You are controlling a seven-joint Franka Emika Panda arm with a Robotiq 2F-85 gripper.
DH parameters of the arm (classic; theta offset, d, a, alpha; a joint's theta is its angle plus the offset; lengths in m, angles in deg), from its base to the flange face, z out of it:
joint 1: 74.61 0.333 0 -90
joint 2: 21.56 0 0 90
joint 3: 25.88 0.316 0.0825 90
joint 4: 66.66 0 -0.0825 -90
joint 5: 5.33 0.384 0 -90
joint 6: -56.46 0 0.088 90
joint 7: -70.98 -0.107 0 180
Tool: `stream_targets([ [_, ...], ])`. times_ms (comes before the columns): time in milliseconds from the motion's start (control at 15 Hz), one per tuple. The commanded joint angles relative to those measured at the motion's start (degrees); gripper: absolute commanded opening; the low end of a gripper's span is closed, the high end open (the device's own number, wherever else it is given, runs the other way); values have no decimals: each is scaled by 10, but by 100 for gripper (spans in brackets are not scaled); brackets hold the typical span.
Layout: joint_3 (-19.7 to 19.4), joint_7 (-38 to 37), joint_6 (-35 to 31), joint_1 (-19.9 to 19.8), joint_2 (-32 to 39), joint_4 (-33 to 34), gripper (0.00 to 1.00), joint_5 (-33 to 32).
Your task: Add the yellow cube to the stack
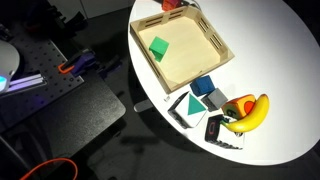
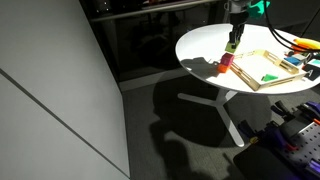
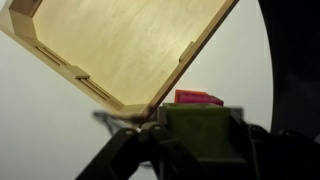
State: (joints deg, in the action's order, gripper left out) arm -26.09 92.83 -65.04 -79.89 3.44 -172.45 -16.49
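Gripping the yellow cube (image 3: 200,128), dull lime-green in shadow, tool (image 3: 200,140) clamped on it, red-orange stack (image 3: 198,98) beside tray (image 3: 120,50) corner

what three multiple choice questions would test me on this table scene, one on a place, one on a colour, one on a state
1. Where is the green cube?
A) inside the wooden tray
B) on top of the banana
C) on the floor

2. What colour is the top cube of the stack, the two cubes outside the tray corner?
A) blue
B) red
C) white

3. What state is the gripper in?
A) open and empty
B) shut on the yellow cube
C) out of every view

Answers:
1 A, it lies on the tray's floor in an exterior view.
2 B, its red face shows in the wrist view.
3 B, the wrist view shows the cube clamped between the fingers.
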Motion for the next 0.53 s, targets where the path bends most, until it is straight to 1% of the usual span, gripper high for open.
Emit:
stream_targets([
  [0,0,-5,64,2,4,31,32,14],
  [200,1,-2,92,2,8,43,32,16],
  [467,2,2,87,1,20,52,32,14],
])
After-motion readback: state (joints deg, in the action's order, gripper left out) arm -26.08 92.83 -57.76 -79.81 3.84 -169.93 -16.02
